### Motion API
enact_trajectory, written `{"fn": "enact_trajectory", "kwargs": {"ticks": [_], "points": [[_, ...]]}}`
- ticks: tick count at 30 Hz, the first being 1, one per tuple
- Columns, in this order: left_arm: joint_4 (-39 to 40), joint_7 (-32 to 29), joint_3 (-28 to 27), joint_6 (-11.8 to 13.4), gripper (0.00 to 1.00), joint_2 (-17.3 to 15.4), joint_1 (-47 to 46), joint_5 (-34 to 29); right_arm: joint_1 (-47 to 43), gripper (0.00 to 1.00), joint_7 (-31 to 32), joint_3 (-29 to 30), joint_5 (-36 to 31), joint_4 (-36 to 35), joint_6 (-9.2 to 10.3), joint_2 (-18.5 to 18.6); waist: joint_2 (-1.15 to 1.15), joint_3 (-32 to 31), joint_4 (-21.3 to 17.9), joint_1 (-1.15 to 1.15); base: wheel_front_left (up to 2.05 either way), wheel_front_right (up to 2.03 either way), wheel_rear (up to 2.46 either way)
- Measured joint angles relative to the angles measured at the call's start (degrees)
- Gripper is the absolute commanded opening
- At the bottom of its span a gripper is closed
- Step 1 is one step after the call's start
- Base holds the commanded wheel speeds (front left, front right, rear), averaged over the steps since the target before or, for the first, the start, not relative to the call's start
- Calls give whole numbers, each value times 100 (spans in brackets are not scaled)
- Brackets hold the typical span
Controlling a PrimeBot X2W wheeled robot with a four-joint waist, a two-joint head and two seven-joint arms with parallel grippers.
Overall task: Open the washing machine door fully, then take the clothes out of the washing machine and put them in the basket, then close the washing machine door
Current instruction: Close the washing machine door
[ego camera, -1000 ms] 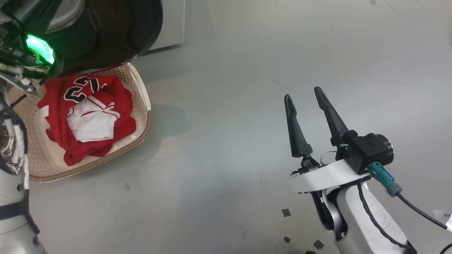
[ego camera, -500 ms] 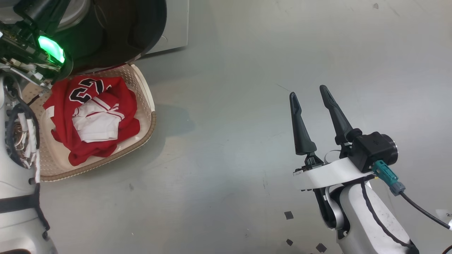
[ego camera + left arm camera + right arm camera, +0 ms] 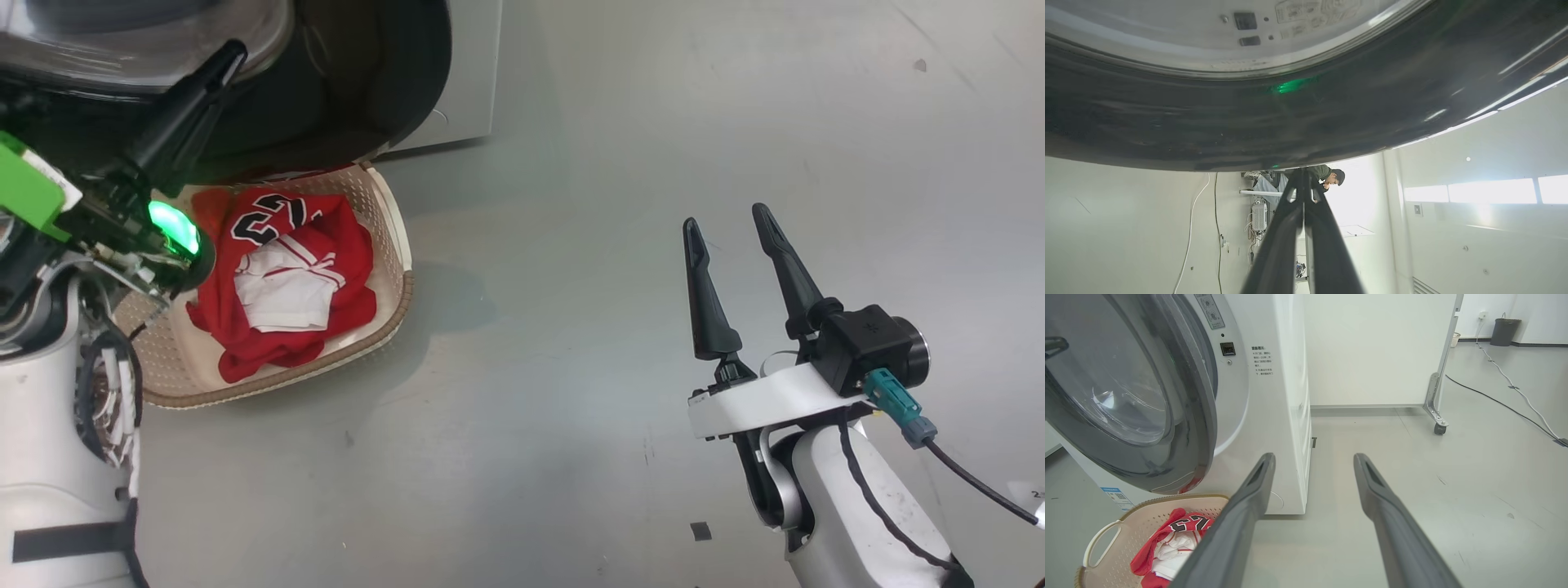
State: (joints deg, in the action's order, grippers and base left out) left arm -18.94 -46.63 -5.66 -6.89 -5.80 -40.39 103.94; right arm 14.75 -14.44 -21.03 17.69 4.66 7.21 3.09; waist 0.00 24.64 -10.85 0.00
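Clothes (image 3: 286, 286) lie heaped in the basket (image 3: 392, 245), red fabric with a white panel on top and dark numerals showing at the far side. The basket sits on the grey floor (image 3: 571, 245) at the left, just in front of the washing machine (image 3: 469, 73). In the right wrist view the clothes (image 3: 1171, 539) fill its near end and a white handle of the basket (image 3: 1098, 543) curves out on the left.

The washing machine door (image 3: 351, 90) stands partly open, swung out from the white front of the washing machine (image 3: 1274, 396). Its lower edge hangs over the far end of the basket. From the right wrist view, the washing machine door (image 3: 1126, 396) shows its bulging clear glass inside the dark ring, and a small blue label (image 3: 1114, 496) sits low on the machine, left of the basket.

The left gripper (image 3: 233, 55) reaches up to the door with its two fingers pressed together, holding nothing. In the left wrist view the left gripper (image 3: 1300, 173) has its tips at the lower edge of the washing machine door (image 3: 1306, 122), on the glossy black ring; whether they touch it cannot be told. A green light (image 3: 173, 227) glows on that wrist. A person (image 3: 1327, 175) in a green top shows far beyond the fingertips.

The right gripper (image 3: 727, 218) hovers well to the right over bare floor, fingers spread and empty. Past the right gripper (image 3: 1314, 457) a white wheeled panel (image 3: 1372, 347) stands far off.
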Motion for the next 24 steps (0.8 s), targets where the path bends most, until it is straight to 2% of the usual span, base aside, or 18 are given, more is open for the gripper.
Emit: {"fn": "enact_trajectory", "kwargs": {"ticks": [2,3,4,5,6,7,8,9,19,24], "points": [[-7,40,-51,0,0,5,183,0,-4,100,0,18,-19,48,0,0,0,-73,74,0,0,0,0],[-8,42,-75,0,5,11,293,0,-9,100,0,30,-20,67,0,1,0,-112,113,0,0,0,0],[-9,73,-108,-1,24,30,403,0,-18,100,0,42,-21,82,0,1,0,-151,150,0,0,0,0],[-9,134,-140,-1,33,49,508,-8,-29,100,0,57,-29,92,0,1,0,-188,190,0,0,0,0],[-3,178,-162,-1,36,60,614,-42,-38,100,0,65,-37,110,0,2,0,-227,230,0,0,0,0],[40,183,-188,-1,47,74,721,-70,-51,100,0,64,-40,135,0,3,0,-267,267,0,0,0,0],[120,201,-240,-2,86,100,832,-70,-69,100,0,57,-41,158,0,1,0,-310,303,0,0,0,0],[209,236,-288,-1,100,122,932,-79,-88,100,0,56,-44,174,0,1,0,-355,335,0,0,0,0],[839,463,-544,-2,100,313,1878,-256,-264,100,0,64,-45,341,-1,2,0,-749,596,0,0,0,0],[1200,950,-761,-2,100,333,2451,-683,-437,100,0,68,-74,460,-7,3,0,-972,711,0,0,0,0]]}}
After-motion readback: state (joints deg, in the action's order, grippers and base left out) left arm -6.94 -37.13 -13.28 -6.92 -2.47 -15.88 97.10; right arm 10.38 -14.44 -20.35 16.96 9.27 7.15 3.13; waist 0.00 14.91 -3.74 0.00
